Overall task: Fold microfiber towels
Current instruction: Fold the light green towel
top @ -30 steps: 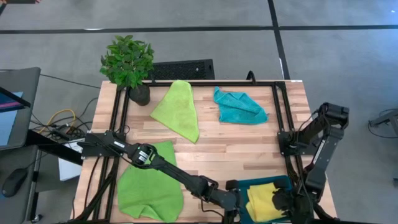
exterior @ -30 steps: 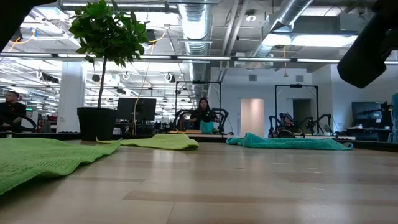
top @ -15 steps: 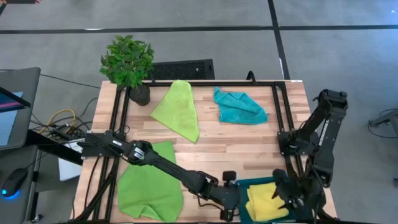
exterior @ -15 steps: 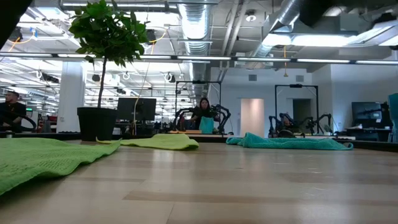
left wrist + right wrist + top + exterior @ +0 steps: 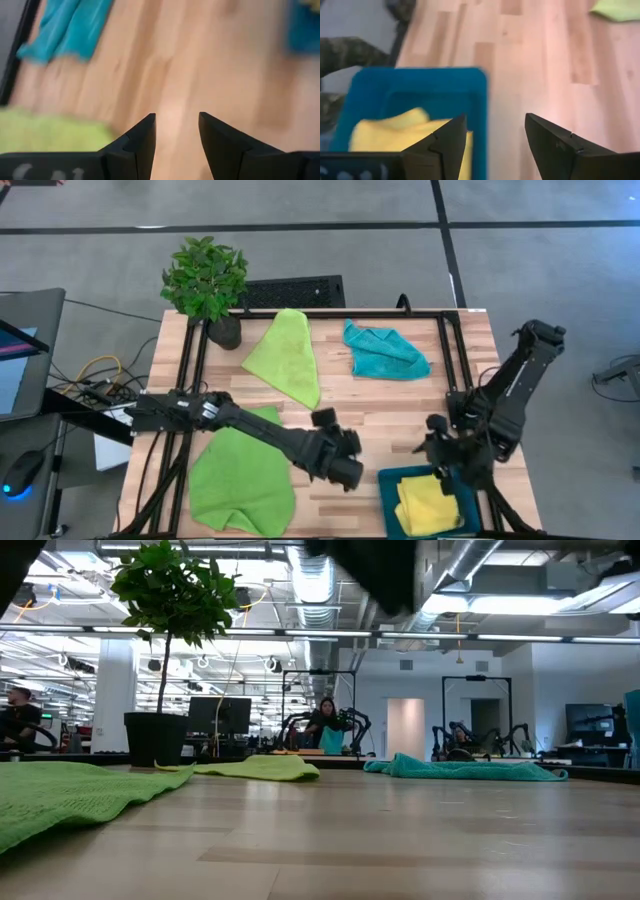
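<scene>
Overhead, the yellow towel lies folded in a blue tray at the bench's near edge, just beside the right gripper, with the left gripper nearby over bare wood. Seen from the right wrist, its fingers stand apart, empty, above the tray rim. Seen from the left wrist, its fingers are likewise spread, holding nothing, the turquoise towel well beyond.

One camera looks straight down on my whole table. Another sits at tabletop height, facing level across the wood into the room. My wrist cameras peer past my own fingers, close above the boards; the left one is blurred, probably pointing toward the turquoise towel.
</scene>
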